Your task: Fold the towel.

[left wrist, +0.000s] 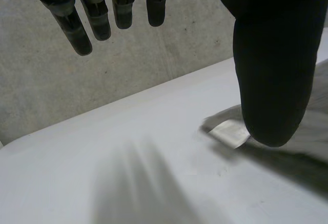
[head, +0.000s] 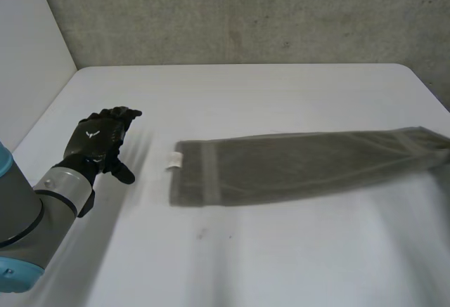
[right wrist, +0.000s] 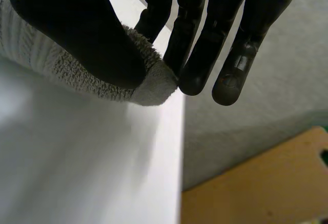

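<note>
One towel (head: 295, 166), grey, we see as a long narrow strip stretched across the white table (head: 246, 89), running from near the middle out to the table's right edge, where its end is held up off the table. We mark a white label (head: 174, 160) at its left end. Left hand (head: 98, 142) is near that end, apart from the cloth, fingers (left wrist: 82, 24) straight and spread away from the thumb, holding nothing. Right hand (right wrist: 77, 34) is at the towel's right end, thumb and fingers pinching the cloth tip at the table's edge.

One towel (head: 302, 163), perhaps one tag (head: 174, 160)
</note>
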